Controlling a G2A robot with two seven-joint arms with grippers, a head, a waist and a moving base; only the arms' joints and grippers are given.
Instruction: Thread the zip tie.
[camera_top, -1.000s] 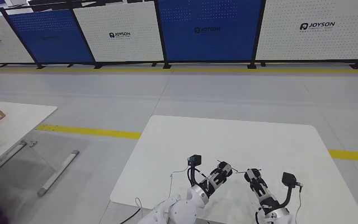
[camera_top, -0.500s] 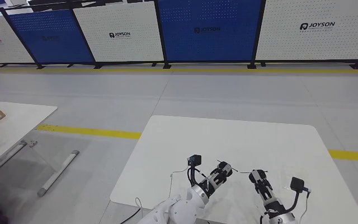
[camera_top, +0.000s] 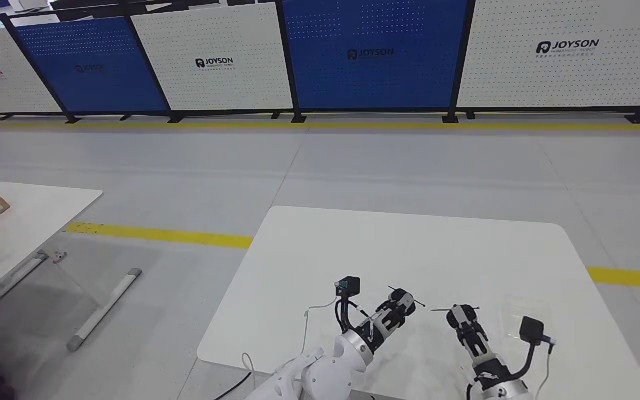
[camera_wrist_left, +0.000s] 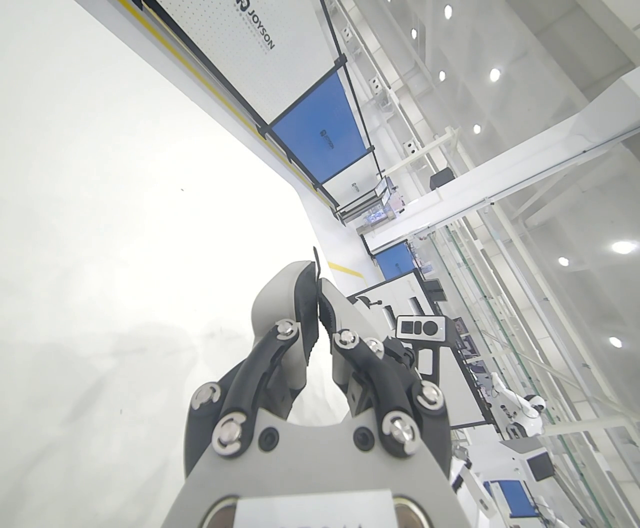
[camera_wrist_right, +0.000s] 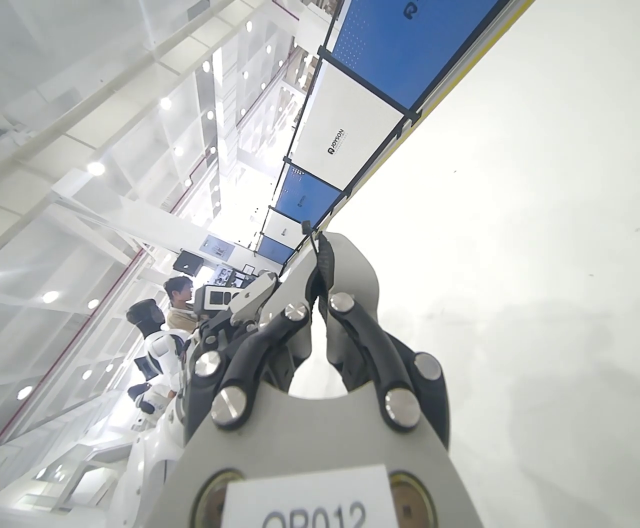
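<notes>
The right claw (camera_top: 459, 312) has shifted slightly toward the lower right of the top view; the left claw (camera_top: 402, 298) has kept its place. Each claw is pressed together on a thin black bit of tie (camera_wrist_right: 306, 227). From the right claw a short stub sticks out, ending in a small block, probably the head; from the left claw only a bare sliver shows. Whether these are two ends of one tie I cannot tell. The tie looks light, springy and slick, so the tail probably wants a pinch close to its tip, or it will bend off aim. The head wants holding just behind its slot, which must stay open. Both claws hang apart over the table (camera_top: 400, 250) at lower middle, near its bottom edge. Bare top lies open toward the frame's upper part.
</notes>
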